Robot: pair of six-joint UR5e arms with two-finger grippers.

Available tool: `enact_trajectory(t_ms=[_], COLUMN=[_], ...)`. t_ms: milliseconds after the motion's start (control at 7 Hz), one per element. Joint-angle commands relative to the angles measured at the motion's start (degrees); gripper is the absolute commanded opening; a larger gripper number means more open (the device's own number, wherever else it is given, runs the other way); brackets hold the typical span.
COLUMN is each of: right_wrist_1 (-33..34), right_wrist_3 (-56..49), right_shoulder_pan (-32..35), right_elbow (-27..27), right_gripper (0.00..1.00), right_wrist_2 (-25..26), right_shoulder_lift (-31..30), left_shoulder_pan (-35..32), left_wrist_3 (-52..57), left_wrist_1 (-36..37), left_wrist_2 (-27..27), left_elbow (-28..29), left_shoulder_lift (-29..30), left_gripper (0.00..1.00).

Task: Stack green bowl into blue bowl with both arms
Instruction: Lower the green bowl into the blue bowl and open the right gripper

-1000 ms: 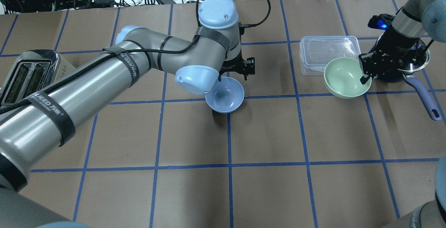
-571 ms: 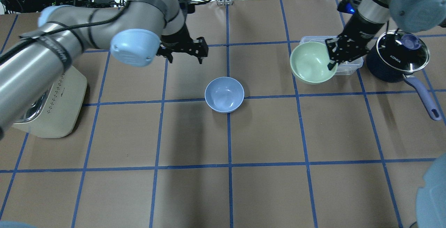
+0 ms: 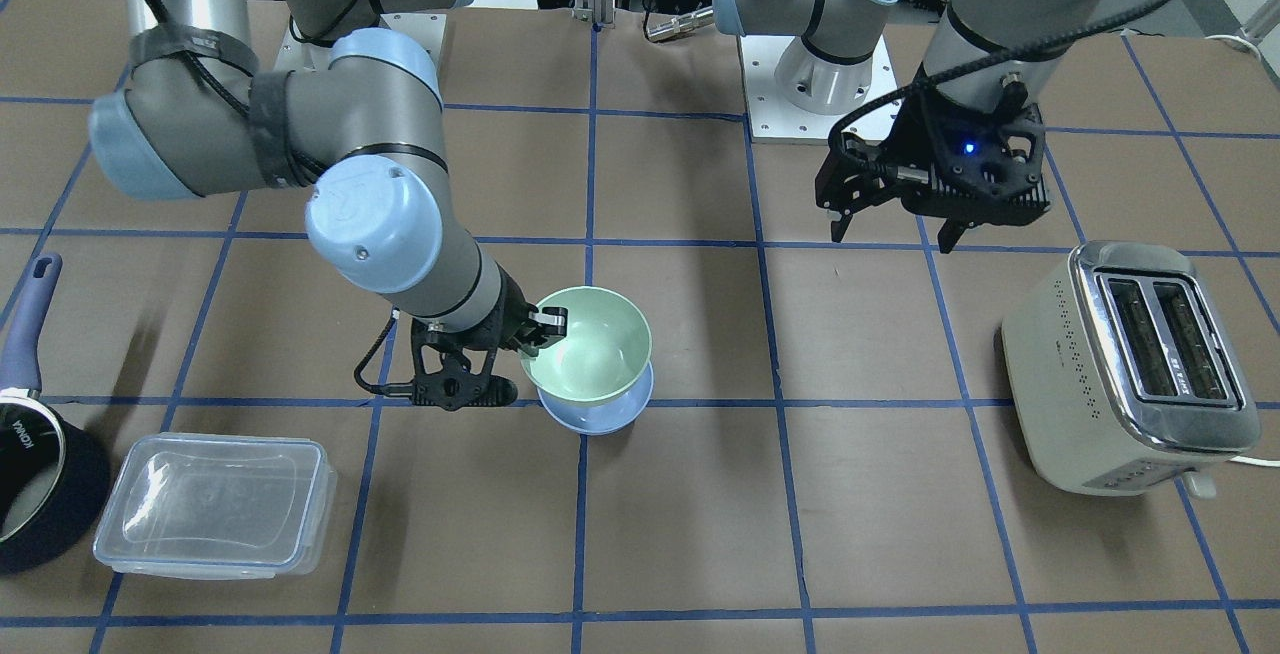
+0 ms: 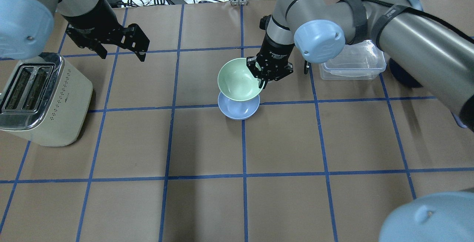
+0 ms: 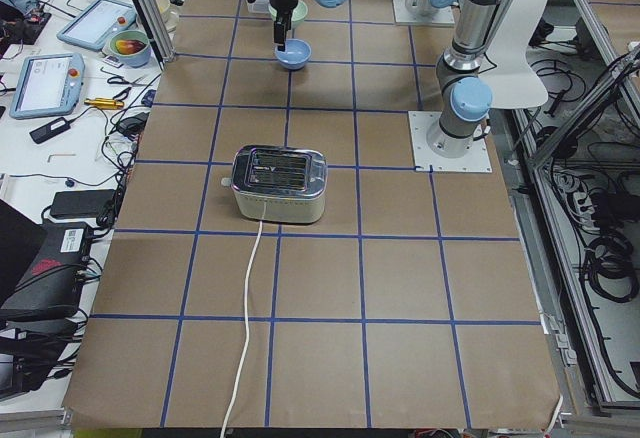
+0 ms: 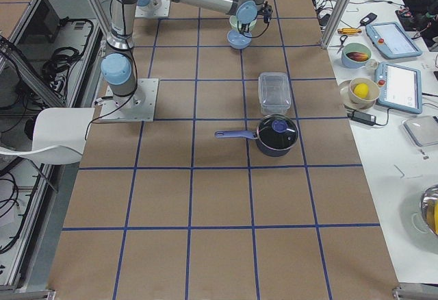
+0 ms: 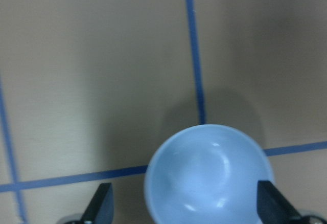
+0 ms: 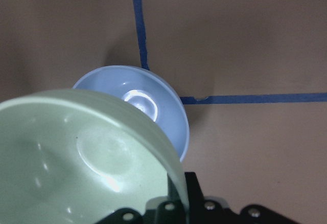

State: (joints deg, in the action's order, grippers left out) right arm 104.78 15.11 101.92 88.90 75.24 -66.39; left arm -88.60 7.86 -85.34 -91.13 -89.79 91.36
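The green bowl [image 4: 237, 79] hangs tilted just above the blue bowl [image 4: 237, 110], which sits on the table at the centre grid crossing. My right gripper [image 4: 261, 81] is shut on the green bowl's right rim. In the front view the green bowl [image 3: 590, 344] covers most of the blue bowl [image 3: 595, 417], with the right gripper [image 3: 540, 326] on its rim. The right wrist view shows the green bowl [image 8: 76, 162] over the blue bowl [image 8: 153, 101]. My left gripper [image 4: 122, 55] is open and empty, raised at the far left, well apart from both bowls.
A toaster [image 4: 40, 97] stands at the left edge. A clear lidded plastic container [image 4: 351, 64] lies to the right of the bowls. A dark blue saucepan [image 3: 30, 474] stands beyond the container. Cables and other bowls lie on the white bench behind the table.
My right arm carried the green bowl left from beside the container to over the blue bowl. My left arm let go of the blue bowl and drew back to the far left.
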Motion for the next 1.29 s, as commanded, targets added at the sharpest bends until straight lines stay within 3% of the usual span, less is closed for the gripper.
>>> enact_trajectory(t_ms=[0,143,286,429,571,857,1000,1143], right_wrist_1=[3.5,6.1,6.1,6.2,5.9,3.2,2.3,-3.1], right_wrist_3=[0.8,1.1,1.1,0.6,0.8,0.8,0.0,-3.3], right_shoulder_pan=[1.0,1.0,1.0,1.0,0.8,-0.7,-3.3,-7.0], right_elbow=[3.1,3.3,3.3,3.4,3.3,2.5,2.3,2.2], right_gripper=[0.0,0.0,0.06,0.9,1.0,1.0,1.0,1.0], right_wrist_2=[0.0,0.3,0.3,0.1,0.5,1.4,4.4,4.8], right_shoulder_lift=[1.7,1.8,1.8,1.8,1.7,-0.7,-4.8,-9.4], left_shoulder_pan=[-0.3,0.4,0.9,1.1,0.9,0.9,0.8,0.8], left_wrist_3=[-2.8,-2.9,-2.1,-2.0,-2.0,-1.9,-1.9,-2.0], left_wrist_1=[-1.1,-1.1,-1.3,-1.7,-1.8,-1.9,-1.7,-1.7], left_wrist_2=[-0.3,0.4,-0.3,-0.4,-0.4,-0.3,-0.2,0.0], left_elbow=[-0.7,0.0,2.1,2.8,2.2,2.0,2.1,2.1], left_shoulder_lift=[-1.5,-2.1,-1.7,-1.6,-1.9,-2.0,-2.0,-2.1], left_gripper=[1.0,1.0,1.0,1.0,1.0,1.0,1.0,1.0])
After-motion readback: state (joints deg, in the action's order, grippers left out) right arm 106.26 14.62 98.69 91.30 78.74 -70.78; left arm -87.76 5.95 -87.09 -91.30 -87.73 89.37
